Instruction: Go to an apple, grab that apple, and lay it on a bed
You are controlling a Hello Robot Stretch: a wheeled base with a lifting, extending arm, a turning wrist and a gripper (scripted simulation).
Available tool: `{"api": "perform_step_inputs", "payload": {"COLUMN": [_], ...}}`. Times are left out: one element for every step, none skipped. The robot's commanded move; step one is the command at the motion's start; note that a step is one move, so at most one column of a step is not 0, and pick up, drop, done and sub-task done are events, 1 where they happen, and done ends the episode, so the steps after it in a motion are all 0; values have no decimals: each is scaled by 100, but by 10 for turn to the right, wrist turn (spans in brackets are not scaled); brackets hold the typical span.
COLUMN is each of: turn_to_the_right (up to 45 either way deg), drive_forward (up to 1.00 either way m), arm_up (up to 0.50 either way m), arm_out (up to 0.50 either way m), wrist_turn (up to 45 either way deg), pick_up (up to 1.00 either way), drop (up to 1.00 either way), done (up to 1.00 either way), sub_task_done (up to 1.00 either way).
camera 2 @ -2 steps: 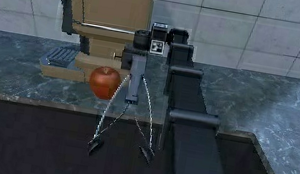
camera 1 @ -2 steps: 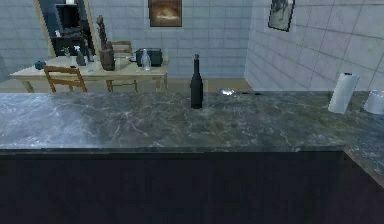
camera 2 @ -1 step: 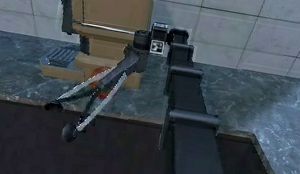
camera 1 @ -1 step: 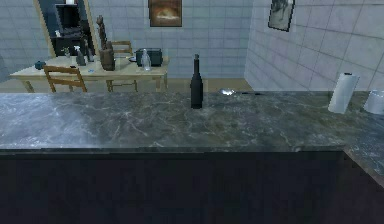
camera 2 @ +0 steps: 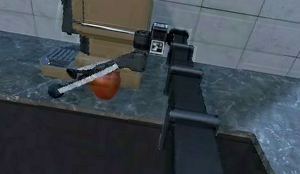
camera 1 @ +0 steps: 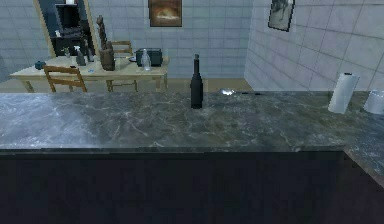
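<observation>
A round red-orange apple lies on the dark marbled countertop in the arm side view. The arm rises from the bottom edge and ends at two white marker squares. Left of them the gripper reaches down and left, and its thin fingers cross in front of the apple. With the apple resting on the counter right behind the fingers, I cannot tell whether the gripper holds anything.
A brown box-shaped coffee machine stands against the tiled wall behind the apple. In the forward view the counter carries a dark bottle and a paper towel roll. Beyond it stands a dining table with chairs.
</observation>
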Motion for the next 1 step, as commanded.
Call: {"api": "perform_step_inputs", "payload": {"turn_to_the_right": [0], "drive_forward": [0], "arm_up": [0], "arm_out": [0], "wrist_turn": [450], "pick_up": [0], "drop": [0], "done": [0], "sub_task_done": [0]}}
